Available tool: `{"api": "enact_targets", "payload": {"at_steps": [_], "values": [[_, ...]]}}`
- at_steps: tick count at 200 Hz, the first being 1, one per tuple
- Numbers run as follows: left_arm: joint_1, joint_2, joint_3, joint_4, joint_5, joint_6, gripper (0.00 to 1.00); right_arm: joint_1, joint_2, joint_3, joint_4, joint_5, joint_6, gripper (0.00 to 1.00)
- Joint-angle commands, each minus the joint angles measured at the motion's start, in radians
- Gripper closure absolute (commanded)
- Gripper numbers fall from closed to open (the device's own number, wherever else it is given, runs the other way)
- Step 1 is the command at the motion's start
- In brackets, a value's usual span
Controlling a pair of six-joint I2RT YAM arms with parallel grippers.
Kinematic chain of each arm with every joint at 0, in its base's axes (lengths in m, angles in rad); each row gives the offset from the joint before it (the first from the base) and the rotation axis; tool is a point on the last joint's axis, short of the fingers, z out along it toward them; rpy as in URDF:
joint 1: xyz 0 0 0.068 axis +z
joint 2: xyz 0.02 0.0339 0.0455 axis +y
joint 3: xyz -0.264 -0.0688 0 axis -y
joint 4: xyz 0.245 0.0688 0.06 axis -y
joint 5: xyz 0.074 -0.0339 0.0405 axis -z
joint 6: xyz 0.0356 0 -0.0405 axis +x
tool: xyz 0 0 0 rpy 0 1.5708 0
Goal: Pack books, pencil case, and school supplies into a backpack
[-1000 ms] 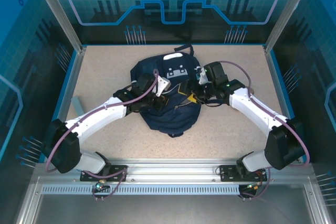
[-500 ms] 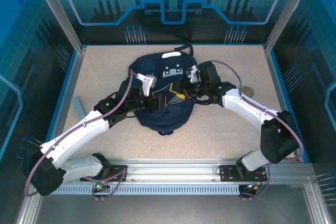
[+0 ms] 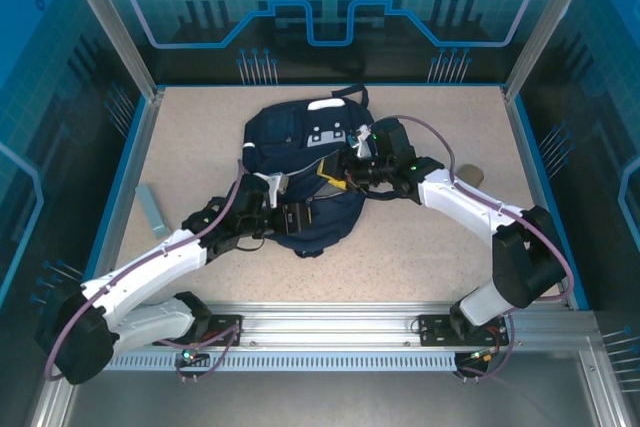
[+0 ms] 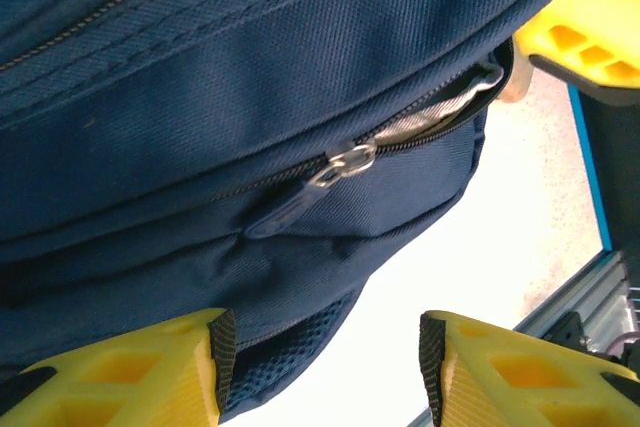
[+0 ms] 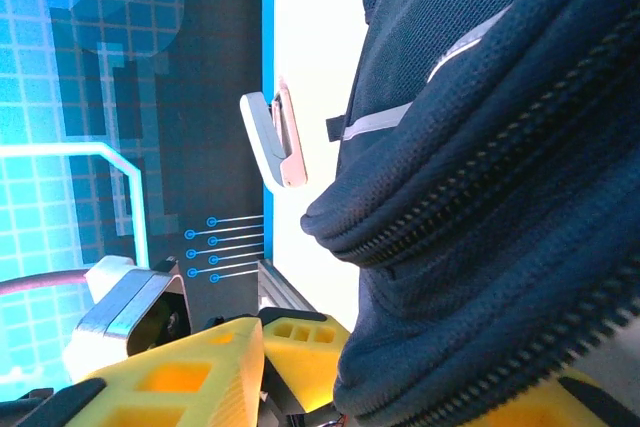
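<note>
Behind the aluminium rail [image 3: 330, 332], the speckled beige table [image 3: 430, 237] sits in a booth. It is blue-edged on three sides, with metal posts [image 3: 110, 22] at the far corners and clear blue panels [image 3: 330, 7] printed with circuit lines and a gear. Near the middle lies the backpack [image 3: 290, 137], navy, its top loop toward the far panel. The left gripper [image 4: 322, 372] is at its near edge, yellow fingers spread wide, a zip pull [image 4: 340, 161] just above them. The right gripper [image 3: 338, 177] has a thick fold of the backpack's opening between its parted fingers, not pinched. A grey-green strip [image 3: 152, 209] lies well apart at the left. A tan thing [image 3: 470, 175], half hidden by the right arm [image 3: 470, 202], I can't make out.
</note>
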Motion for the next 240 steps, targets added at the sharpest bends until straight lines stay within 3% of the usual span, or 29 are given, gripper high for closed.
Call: {"api": "enact_targets", "payload": {"at_steps": [1,134,240], "values": [[-0.002,0.039,0.01,0.061,0.013,-0.047,0.45,0.016,-0.012,0.034,0.079,-0.03,-0.001,0.61],[0.0,0.135,0.02,0.209,0.008,-0.04,0.55,0.031,-0.009,0.047,0.054,-0.033,-0.003,0.61],[0.018,0.118,0.027,0.127,-0.048,0.015,0.86,0.033,-0.009,0.046,0.033,-0.021,-0.012,0.62]]}}
